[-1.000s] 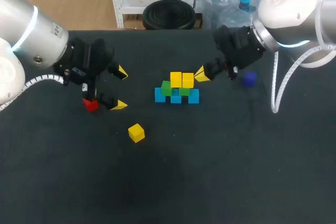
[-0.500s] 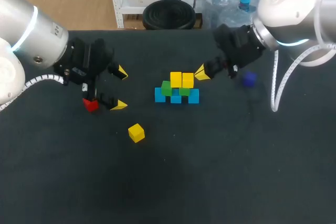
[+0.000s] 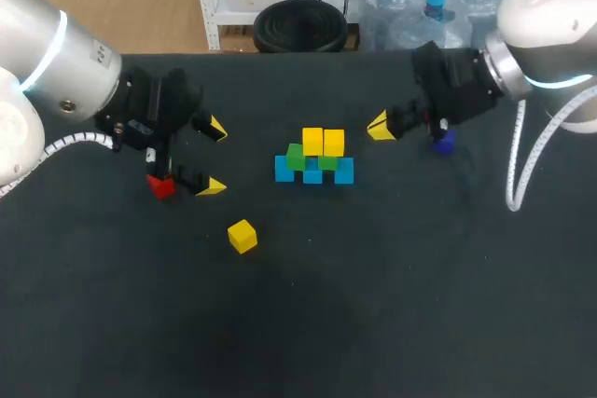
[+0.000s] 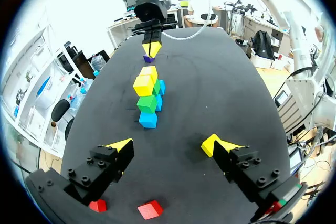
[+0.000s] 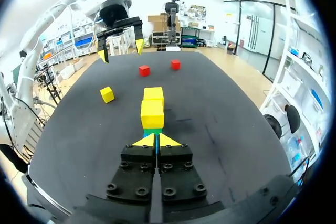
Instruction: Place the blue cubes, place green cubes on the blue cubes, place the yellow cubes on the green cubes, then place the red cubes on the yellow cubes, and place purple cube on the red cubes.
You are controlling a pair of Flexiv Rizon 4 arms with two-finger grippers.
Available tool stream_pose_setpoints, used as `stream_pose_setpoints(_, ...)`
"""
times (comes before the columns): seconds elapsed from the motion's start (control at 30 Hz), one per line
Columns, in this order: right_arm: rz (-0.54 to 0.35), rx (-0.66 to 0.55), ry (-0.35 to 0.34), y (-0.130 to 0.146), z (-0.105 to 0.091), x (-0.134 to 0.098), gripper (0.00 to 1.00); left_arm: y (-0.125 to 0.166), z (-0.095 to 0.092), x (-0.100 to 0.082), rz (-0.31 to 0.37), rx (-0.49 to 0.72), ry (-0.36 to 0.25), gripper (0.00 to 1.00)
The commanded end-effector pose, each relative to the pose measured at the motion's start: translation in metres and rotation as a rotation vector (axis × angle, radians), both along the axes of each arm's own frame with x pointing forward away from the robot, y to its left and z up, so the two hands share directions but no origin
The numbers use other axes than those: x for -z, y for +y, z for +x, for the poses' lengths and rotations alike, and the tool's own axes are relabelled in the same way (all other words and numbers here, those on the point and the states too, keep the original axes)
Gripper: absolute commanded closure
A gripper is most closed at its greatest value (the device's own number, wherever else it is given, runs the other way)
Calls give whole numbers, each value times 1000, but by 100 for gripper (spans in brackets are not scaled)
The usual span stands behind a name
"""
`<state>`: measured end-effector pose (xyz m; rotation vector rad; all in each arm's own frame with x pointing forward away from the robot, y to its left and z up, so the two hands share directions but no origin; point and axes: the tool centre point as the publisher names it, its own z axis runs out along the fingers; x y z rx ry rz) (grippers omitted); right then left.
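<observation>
Right arm (image 3: 466,90) has drawn back rightward from the cube stack (image 3: 314,157), jaws together beside the purple cube (image 3: 445,144); left arm (image 3: 140,109) jaws stand apart near a red cube (image 3: 161,186).

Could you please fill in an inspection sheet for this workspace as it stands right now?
Surface: black table, nothing spilled on it.
Job's things: three blue cubes in a row, two green cubes on them, two yellow cubes on top; loose yellow cube apart from the stack; two red cubes near the left gripper; purple cube beside the right gripper.
Clutter: nothing seen.
Grippers: left gripper open, empty; right gripper shut, empty.
Cables: white cable looping from the right arm; coiled white cable on the left arm.
Surroundings: nothing seen reaching over the table.
</observation>
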<state>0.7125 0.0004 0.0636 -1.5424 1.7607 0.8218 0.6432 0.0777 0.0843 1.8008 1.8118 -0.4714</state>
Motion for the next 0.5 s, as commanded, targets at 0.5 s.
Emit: stream_pose_setpoints(0.5, 170, 216, -3, -52, -40, -8, 0, 1, 0, 1, -4, 2, -3, 0)
